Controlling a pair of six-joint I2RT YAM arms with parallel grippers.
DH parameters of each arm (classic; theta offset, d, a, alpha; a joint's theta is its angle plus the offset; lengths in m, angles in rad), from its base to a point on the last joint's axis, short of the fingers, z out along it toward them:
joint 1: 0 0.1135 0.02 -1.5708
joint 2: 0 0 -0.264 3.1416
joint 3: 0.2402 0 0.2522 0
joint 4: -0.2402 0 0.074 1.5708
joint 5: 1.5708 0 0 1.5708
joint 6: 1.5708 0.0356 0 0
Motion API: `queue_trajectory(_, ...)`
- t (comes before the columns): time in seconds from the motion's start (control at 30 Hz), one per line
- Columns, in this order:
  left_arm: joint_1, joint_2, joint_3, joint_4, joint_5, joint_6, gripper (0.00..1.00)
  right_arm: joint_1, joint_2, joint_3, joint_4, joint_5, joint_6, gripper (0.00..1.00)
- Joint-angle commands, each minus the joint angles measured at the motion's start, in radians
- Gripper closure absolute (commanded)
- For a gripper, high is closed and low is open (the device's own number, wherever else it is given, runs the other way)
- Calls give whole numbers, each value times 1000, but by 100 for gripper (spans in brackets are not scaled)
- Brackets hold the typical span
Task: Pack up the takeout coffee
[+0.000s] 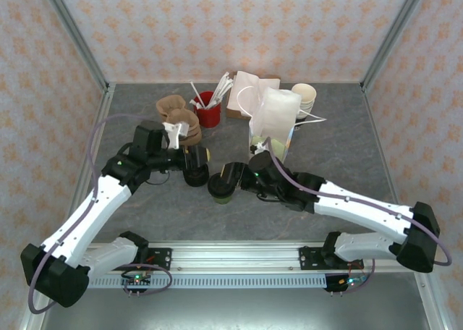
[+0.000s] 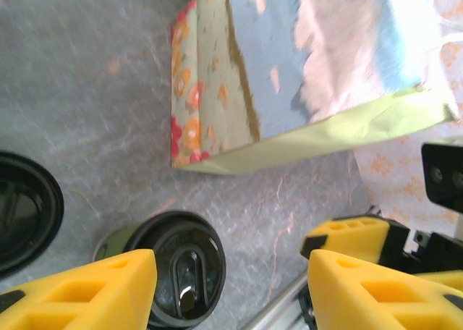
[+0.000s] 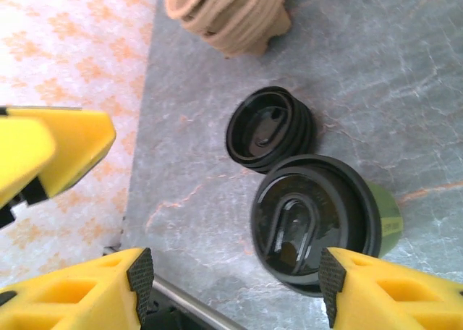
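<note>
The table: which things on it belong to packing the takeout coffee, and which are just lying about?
Job: lidded green cup; patterned bag, probably.
Lying about: black lid stack; red cup of stirrers; brown stack; nested cups.

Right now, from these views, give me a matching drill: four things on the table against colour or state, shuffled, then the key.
Things
1. takeout coffee
2. lid pile
3. red cup
4. bag

Colour or state
A. upright, floral side panel
B. white sticks standing in it
C. olive-green, black lid on
D. black, stacked, no cup under it

Pairs: 1-C, 2-D, 3-B, 4-A
</note>
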Motion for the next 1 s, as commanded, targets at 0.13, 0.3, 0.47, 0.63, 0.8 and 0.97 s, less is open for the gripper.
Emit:
queue_trajectory(0.13,15,-6,142,-108,-267,31,40,6,-90,90,-91,-50,-102,37)
queue_trajectory(0.3,19,23,206,-127,-428,16,37,6,-129,135,-161,-31,-125,38)
queue_trajectory(0.47,60,69,215,-95,-562,-25,32,5,-174,162,-219,19,-138,39)
queue_trajectory(0.63,131,146,209,-41,-596,-119,31,-5,-215,180,-271,53,-145,40)
queue_trajectory(0.8,241,267,185,32,-492,-230,32,-37,-255,180,-309,60,-141,40)
queue_trajectory(0.97,303,401,195,74,-407,-262,37,-53,-291,181,-352,71,-136,40)
